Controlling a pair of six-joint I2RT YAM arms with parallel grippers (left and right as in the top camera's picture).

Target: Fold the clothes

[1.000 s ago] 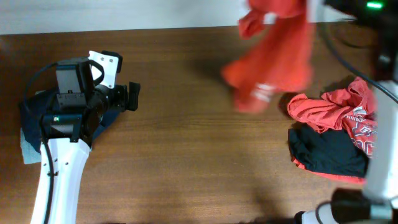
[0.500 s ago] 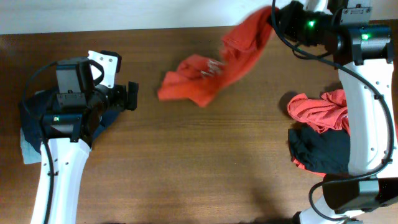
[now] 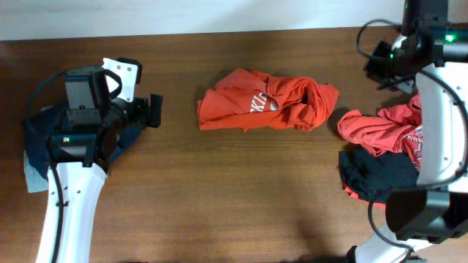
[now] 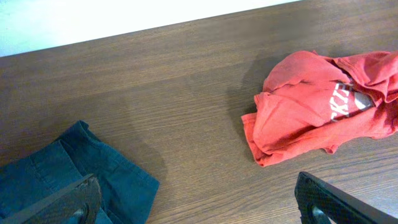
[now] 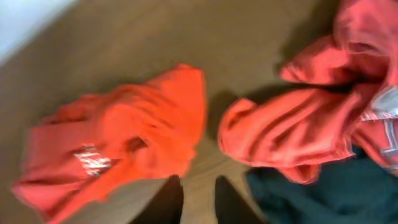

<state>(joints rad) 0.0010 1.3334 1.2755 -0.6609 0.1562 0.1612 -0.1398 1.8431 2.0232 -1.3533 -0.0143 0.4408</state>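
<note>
shirt in play: orange-red T-shirt (image 3: 267,101), scrunched up in the middle of the table (image 3: 219,212), a bit of white lettering showing, clear of both arms

right pile: another red shirt (image 3: 380,128) bunched over a black piece (image 3: 384,179), right beside the right arm's base

left stack: navy piece (image 3: 35,130) tucked under the left arm, with a pale grey-green piece (image 3: 31,177) peeking out from beneath it

left gripper (image 3: 156,111): fingers spread as wide as they go, nothing in them, aimed across the table at the crumpled shirt but well apart from it

right gripper (image 5: 198,200): fingers drawn nearly together with just a slit between them and nothing pinched; it hangs over the gap between the middle shirt and the right pile (wrist view's pretty blurry tbh)

how it'll handle: light, floppy cotton-type stuff, I reckon. No stiffness, so it'll sag from wherever you lift it. It'll probably slide easily on that smooth wood, and it's not fragile at all

where to grab: I'd go for an outer edge rather than the lump in the middle. Pinch the hem or a sleeve at its left end and another at the right, then pull it flat before any folding
</note>
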